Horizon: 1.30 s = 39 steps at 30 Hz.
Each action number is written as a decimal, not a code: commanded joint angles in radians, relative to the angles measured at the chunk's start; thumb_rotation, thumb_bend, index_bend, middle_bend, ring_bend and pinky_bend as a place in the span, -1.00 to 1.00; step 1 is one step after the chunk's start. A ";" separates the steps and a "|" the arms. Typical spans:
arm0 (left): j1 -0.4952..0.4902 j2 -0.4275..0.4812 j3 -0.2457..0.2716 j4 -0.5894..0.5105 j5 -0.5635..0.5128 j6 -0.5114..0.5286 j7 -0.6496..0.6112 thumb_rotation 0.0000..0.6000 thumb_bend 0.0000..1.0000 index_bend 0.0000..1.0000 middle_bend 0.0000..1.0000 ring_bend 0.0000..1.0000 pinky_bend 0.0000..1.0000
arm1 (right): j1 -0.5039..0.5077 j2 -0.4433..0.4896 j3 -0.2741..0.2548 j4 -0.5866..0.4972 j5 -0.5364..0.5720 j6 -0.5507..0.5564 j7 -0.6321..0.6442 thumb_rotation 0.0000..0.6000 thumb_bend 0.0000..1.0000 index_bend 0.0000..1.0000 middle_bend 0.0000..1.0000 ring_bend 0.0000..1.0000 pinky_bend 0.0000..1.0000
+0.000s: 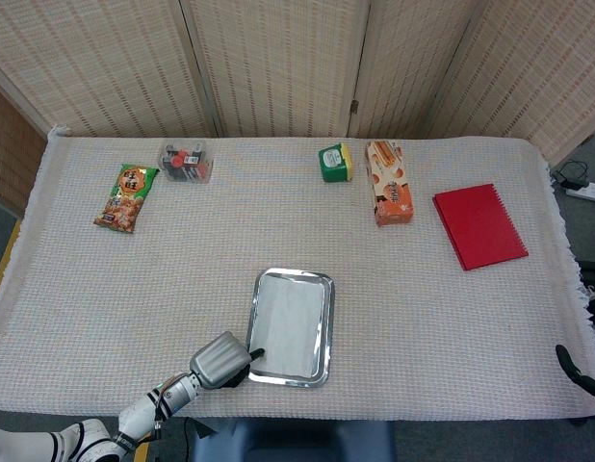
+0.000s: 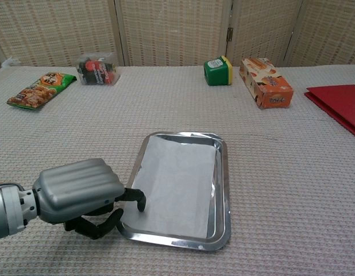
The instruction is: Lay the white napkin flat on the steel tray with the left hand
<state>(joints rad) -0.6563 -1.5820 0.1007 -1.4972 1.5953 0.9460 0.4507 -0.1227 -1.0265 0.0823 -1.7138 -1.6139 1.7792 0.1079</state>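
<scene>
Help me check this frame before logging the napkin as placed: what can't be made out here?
- Left hand: whether its dark fingertip touches the white paper napkin is unclear in both views.
- Shiny steel tray: its floor is covered by the napkin.
- Right hand: only a dark sliver at the head view's right edge; its state is unreadable.
- Clear plastic box: contents too small.

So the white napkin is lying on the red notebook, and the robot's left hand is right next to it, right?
Not quite. The white napkin lies on the steel tray, not the red notebook, which sits far off. The chest view shows it, with the left hand beside it.
</scene>
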 commanded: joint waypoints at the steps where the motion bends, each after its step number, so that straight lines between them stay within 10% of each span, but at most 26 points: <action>1: -0.001 -0.003 0.001 0.002 0.005 0.001 -0.003 0.27 0.58 -0.31 1.00 1.00 1.00 | 0.000 0.000 -0.001 0.000 -0.001 0.000 0.000 1.00 -0.32 -1.00 -1.00 -1.00 -1.00; 39: 0.006 0.021 -0.025 -0.022 0.086 0.104 -0.041 0.26 0.61 -0.43 1.00 1.00 1.00 | -0.003 0.003 -0.004 -0.001 -0.011 0.008 0.002 1.00 -0.32 -1.00 -1.00 -1.00 -1.00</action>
<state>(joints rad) -0.6528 -1.5687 0.0774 -1.5125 1.6729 1.0405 0.4157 -0.1260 -1.0237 0.0784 -1.7153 -1.6253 1.7873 0.1099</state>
